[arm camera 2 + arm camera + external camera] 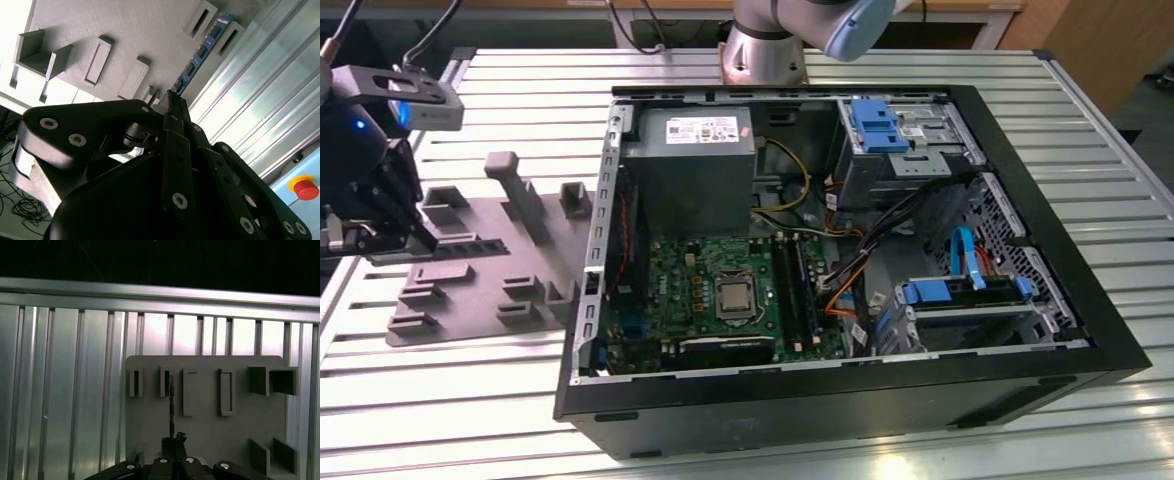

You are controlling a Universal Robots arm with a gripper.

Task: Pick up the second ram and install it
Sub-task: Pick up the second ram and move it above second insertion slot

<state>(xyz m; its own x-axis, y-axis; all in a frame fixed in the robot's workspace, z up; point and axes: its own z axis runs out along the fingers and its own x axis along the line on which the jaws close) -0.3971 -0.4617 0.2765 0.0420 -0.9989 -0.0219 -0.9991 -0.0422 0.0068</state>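
Gripper (172, 100) fingers pressed together, pinching the near end of the second ram (200, 52). The stick stands on its long edge and its long axis runs straight away from the fingertips. In the first wrist view it is a thin dark line (171, 405). Blue label patch toward the far end, print not legible. The far end hangs in the air above the grey holder (100, 30), which lies on the slatted table (65, 390). Open computer case (1067, 330) well apart, toward the exterior view's right, white sticker (700, 128) inside, text unreadable.
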